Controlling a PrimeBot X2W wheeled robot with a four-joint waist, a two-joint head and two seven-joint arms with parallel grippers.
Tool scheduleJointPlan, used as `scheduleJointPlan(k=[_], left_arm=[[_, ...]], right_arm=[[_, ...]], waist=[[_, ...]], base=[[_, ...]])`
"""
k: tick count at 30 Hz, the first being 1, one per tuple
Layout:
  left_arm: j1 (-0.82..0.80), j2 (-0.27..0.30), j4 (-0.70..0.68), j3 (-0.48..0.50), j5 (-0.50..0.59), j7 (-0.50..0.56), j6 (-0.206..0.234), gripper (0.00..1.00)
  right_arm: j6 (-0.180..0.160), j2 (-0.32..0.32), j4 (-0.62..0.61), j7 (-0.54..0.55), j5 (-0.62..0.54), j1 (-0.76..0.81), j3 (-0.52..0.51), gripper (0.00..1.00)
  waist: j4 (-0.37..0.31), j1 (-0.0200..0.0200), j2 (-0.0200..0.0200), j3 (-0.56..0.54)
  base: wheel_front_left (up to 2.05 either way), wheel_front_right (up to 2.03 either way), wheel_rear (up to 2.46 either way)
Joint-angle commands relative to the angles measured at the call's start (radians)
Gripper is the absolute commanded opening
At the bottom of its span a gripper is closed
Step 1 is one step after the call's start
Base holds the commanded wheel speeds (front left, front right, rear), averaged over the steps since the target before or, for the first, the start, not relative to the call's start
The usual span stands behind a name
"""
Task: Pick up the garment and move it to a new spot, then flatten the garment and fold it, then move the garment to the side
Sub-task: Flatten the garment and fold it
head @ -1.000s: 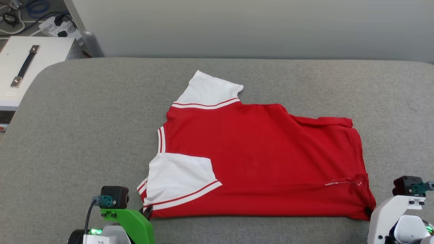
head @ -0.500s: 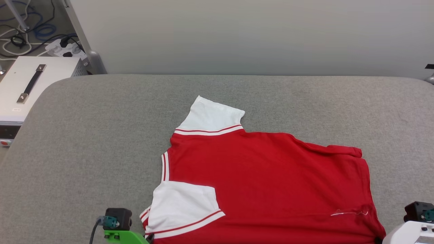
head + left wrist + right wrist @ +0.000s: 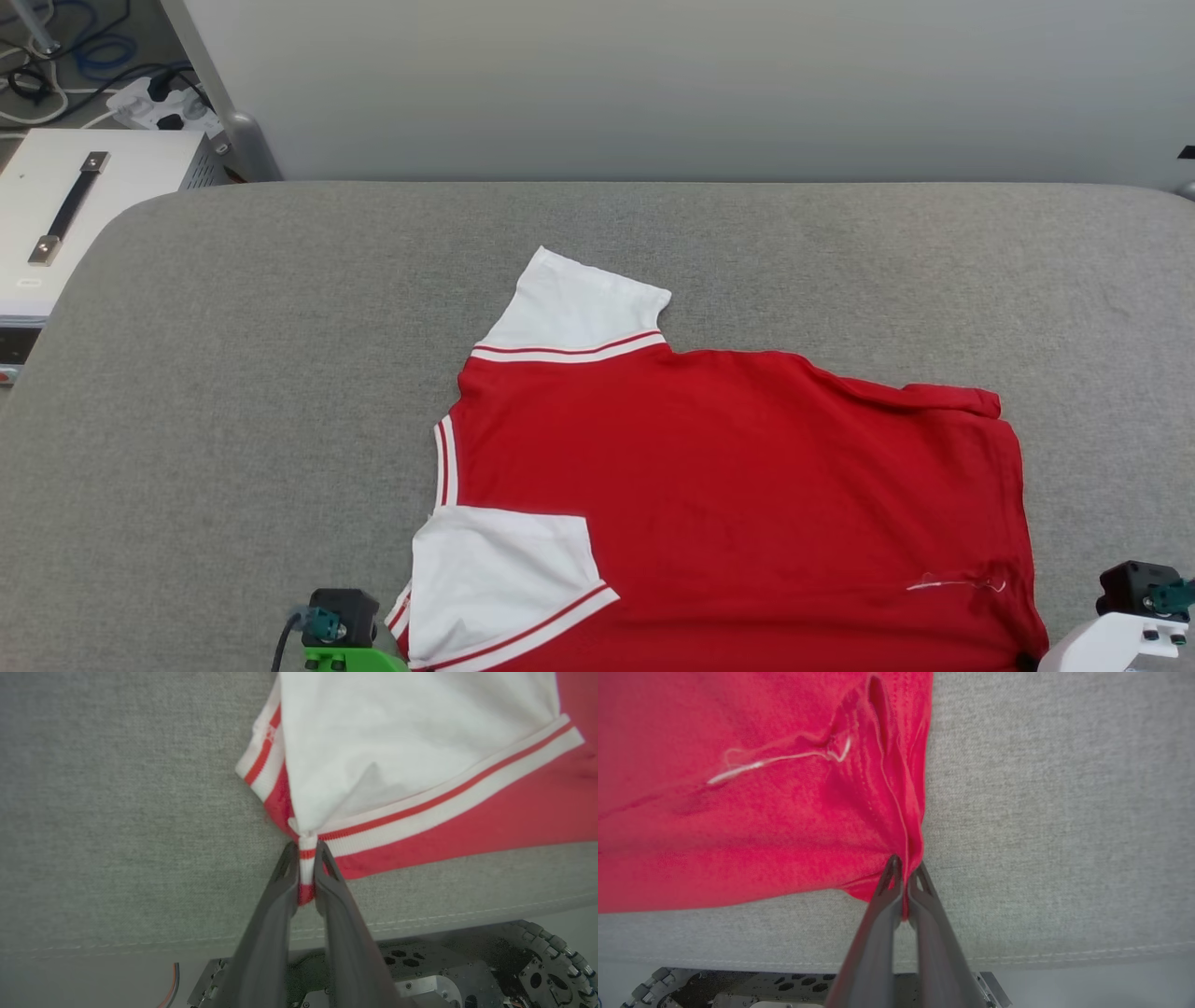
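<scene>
Both near corners of the red jersey shirt with white, stripe-trimmed sleeves [image 3: 728, 485] are pinched: the left pincer [image 3: 306, 851] grips striped sleeve trim, the right pincer [image 3: 905, 868] a red hem corner. Measured against the far rim of the grey fabric-covered bench [image 3: 233, 373], the shirt lies nearer the robot than a second ago, though the camera shifted too. Likely a flattening drag; folding has begun.

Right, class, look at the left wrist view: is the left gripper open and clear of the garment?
No, the left gripper is shut on the garment, pinching its red-and-white striped trim between both fingers.
</scene>
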Motion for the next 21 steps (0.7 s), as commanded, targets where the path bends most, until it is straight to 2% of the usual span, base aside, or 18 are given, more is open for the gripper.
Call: scheduleJointPlan(k=[1, 2, 3, 12, 16, 21], left_arm=[[-0.016, -0.005, 0.016, 0.000, 0.000, -0.006, -0.005, 1.00], [-0.018, -0.008, 0.021, 0.001, 0.002, -0.013, -0.005, 1.00], [-0.021, -0.010, 0.027, 0.002, 0.005, -0.021, -0.004, 1.00], [-0.043, -0.020, 0.027, 0.031, 0.027, -0.127, -0.015, 1.00], [-0.071, -0.031, 0.004, 0.054, 0.051, -0.228, -0.037, 1.00], [-0.103, -0.044, -0.020, 0.076, 0.105, -0.385, -0.059, 1.00]], right_arm=[[-0.001, -0.009, 0.012, -0.015, -0.002, -0.015, 0.002, 0.00], [-0.001, -0.010, 0.016, -0.025, 0.000, -0.019, 0.003, 0.15], [-0.001, -0.012, 0.022, -0.038, 0.001, -0.022, 0.004, 1.00], [-0.001, -0.083, -0.003, -0.127, 0.004, -0.055, 0.070, 1.00], [-0.001, -0.098, -0.065, -0.193, 0.009, -0.064, 0.073, 1.00], [-0.001, -0.100, -0.140, -0.341, 0.012, -0.073, 0.086, 1.00]], waist=[[0.000, 0.0000, -0.0001, -0.001], [0.000, 0.0000, -0.0001, -0.002], [-0.001, 0.0000, -0.0001, -0.005], [-0.021, 0.0000, -0.0001, -0.065], [-0.030, 0.0000, -0.0001, -0.084], [-0.039, 0.0000, -0.0001, -0.099]], base=[[0.00, 0.00, 0.00], [0.00, 0.00, 0.00], [0.00, 0.00, 0.00], [0.00, 0.00, 0.00], [0.00, 0.00, 0.00], [0.00, 0.00, 0.00]])
